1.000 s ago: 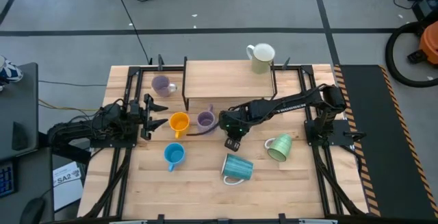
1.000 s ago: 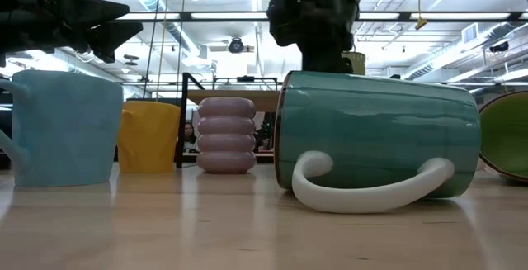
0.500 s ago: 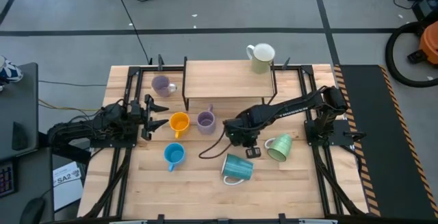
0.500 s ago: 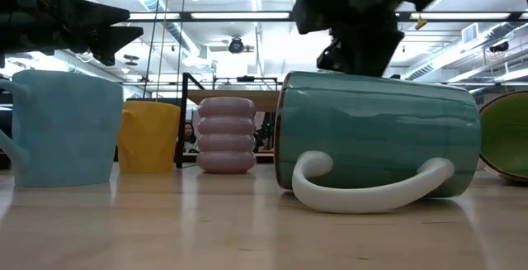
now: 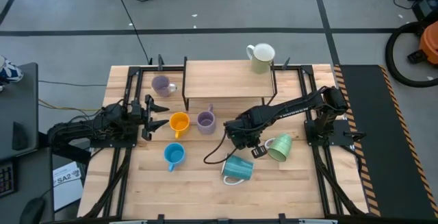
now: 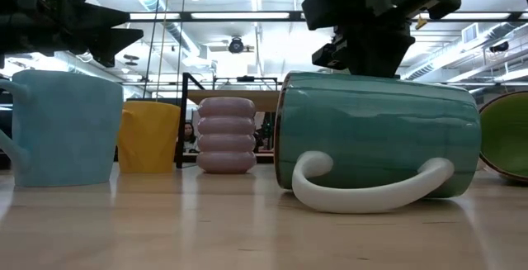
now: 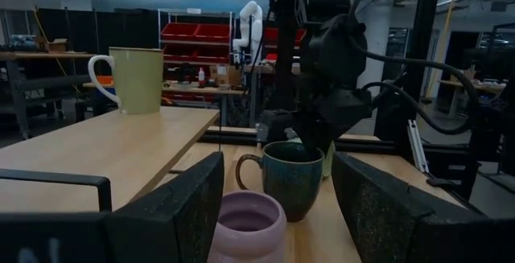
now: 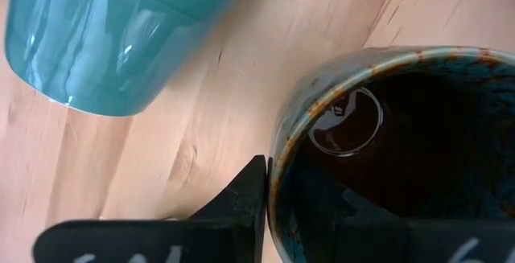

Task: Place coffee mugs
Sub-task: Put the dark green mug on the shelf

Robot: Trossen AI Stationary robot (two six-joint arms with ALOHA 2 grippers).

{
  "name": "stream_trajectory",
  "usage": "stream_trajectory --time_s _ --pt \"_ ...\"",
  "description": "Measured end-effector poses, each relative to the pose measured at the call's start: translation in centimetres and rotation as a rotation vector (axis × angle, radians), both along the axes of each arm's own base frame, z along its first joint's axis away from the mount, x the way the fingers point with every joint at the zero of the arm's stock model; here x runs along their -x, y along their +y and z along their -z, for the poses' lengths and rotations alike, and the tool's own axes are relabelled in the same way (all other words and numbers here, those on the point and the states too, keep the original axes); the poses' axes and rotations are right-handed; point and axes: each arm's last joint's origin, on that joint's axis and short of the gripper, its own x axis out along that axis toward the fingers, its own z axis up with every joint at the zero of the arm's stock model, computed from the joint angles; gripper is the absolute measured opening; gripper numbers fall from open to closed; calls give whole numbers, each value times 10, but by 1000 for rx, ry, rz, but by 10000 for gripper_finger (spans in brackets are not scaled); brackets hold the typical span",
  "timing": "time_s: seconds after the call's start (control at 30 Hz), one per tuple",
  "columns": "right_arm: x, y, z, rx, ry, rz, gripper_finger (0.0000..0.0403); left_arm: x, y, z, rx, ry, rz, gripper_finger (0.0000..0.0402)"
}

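right gripper (image 8: pixel 265 184) jaws pinch the rim of the dark brown glazed ceramic mug (image 8: pixel 402 146), upright on the wooden table (image 8: pixel 241 78); release gently, lift straight. left gripper (image 5: pixel 152 114) jaws wide, idle.

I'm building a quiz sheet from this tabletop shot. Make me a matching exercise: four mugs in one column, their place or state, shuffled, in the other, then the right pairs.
Mugs:
1. cream mug
2. teal mug
3. orange mug
4. dark brown mug

Place or state:
A. lying on its side on the table, white handle showing
B. its rim between the right gripper's fingers
C. upright on the raised shelf
D. upright on the table, just in front of the open left gripper

Pairs: 1-C, 2-A, 3-D, 4-B
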Motion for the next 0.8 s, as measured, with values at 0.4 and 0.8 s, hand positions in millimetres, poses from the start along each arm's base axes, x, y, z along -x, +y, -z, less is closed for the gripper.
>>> stream_trajectory --time_s 0.4,0.8 --pt "0 0 2 9 7 3 118 0 0 0 0 0 0 238" --pt "0 0 2 0 12 116 144 0 0 0 0 -1 0 238"
